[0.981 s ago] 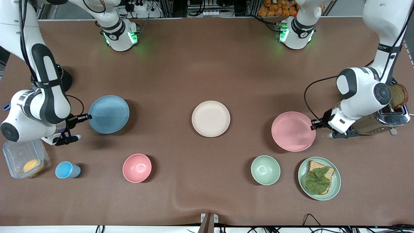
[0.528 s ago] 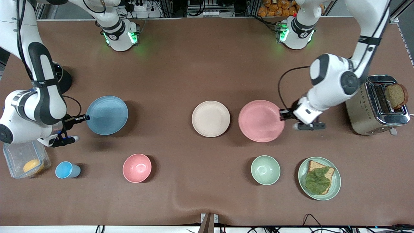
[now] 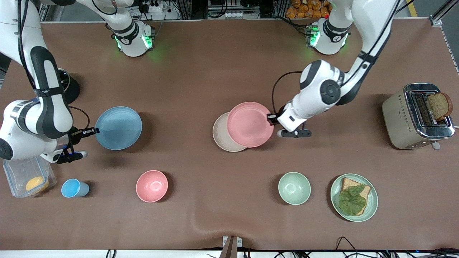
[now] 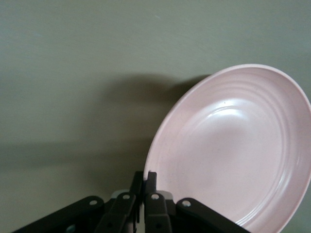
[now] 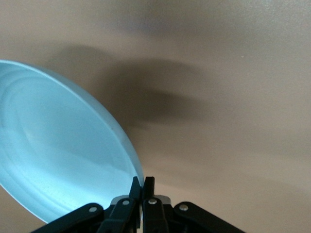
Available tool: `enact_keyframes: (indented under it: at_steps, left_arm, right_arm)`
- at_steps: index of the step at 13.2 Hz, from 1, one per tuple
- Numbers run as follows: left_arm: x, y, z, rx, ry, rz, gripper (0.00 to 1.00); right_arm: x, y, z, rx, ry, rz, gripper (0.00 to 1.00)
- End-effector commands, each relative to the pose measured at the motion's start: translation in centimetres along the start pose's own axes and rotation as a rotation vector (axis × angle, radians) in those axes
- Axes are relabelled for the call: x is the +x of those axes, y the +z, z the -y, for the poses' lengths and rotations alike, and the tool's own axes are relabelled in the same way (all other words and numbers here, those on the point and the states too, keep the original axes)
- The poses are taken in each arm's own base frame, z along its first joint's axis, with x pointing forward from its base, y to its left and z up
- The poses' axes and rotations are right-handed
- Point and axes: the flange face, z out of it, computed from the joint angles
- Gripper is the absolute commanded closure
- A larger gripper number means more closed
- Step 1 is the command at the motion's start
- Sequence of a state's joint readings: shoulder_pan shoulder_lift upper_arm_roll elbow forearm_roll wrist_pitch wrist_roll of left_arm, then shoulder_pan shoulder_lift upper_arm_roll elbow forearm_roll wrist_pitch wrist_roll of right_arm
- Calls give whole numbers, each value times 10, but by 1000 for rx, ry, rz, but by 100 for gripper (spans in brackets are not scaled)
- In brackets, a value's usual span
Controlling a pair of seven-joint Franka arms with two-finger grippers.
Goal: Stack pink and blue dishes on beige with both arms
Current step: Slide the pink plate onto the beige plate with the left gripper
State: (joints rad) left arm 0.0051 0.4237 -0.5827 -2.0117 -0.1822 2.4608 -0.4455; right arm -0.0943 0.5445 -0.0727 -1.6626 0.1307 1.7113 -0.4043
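My left gripper (image 3: 269, 117) is shut on the rim of the pink plate (image 3: 250, 124), held in the air partly over the beige plate (image 3: 221, 137), which lies at the table's middle and shows only as a crescent. In the left wrist view the pink plate (image 4: 233, 145) is pinched at its edge by the left gripper (image 4: 147, 177). My right gripper (image 3: 94, 130) is shut on the rim of the blue plate (image 3: 118, 127), held just above the table near the right arm's end. The right wrist view shows the blue plate (image 5: 58, 155) clamped by the right gripper (image 5: 143, 182).
A pink bowl (image 3: 152, 186), a blue cup (image 3: 73, 188) and a clear box with something orange in it (image 3: 27, 175) sit nearer the camera. A green bowl (image 3: 294, 188) and a green plate with toast and a leaf (image 3: 354, 197) lie toward the left arm's end, near a toaster (image 3: 417, 116).
The left arm has carried the pink plate from beside the toaster toward the table's middle, until it overlaps the beige plate. The right arm with the blue plate has barely moved.
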Motion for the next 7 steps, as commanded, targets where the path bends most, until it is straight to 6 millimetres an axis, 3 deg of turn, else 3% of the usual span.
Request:
enact_keyframes:
  at_steps: [1, 7]
  left_arm:
    - [3, 34, -18, -49, -13, 1, 100]
    - [-6, 81, -19, 28, 12, 11, 100]
  right_arm:
    - [8, -9, 15, 11, 29, 14, 100]
    - [22, -14, 80, 51, 90, 35, 100]
